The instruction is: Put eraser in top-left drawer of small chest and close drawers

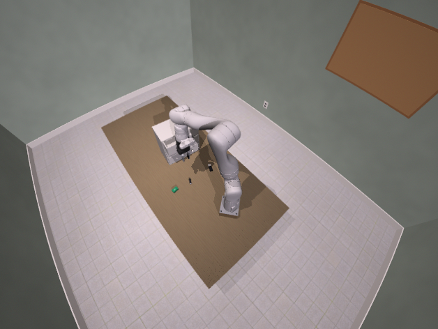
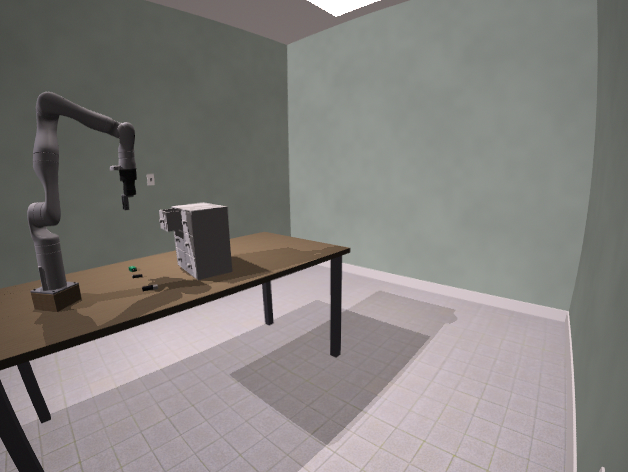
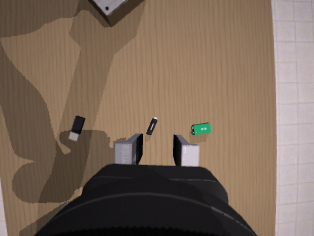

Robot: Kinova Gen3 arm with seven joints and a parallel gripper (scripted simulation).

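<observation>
The small grey chest stands on the brown table; it also shows in the exterior view (image 2: 203, 238). Its top-row drawer (image 2: 170, 219) on the far side stands pulled out. My gripper (image 2: 125, 203) hangs high above the table in front of the chest, pointing down, open and empty; the wrist view shows nothing between the fingers. Below it lie three small things: a green block (image 3: 202, 129), a thin black stick (image 3: 152, 126) and a black block with a white end (image 3: 76, 128). I cannot tell by look which one is the eraser.
The arm's base (image 1: 229, 205) is bolted to the table near its long edge; its corner shows in the wrist view (image 3: 112, 7). The green block (image 1: 174, 189) lies nearest the table's other long edge. The other drawers look pushed in.
</observation>
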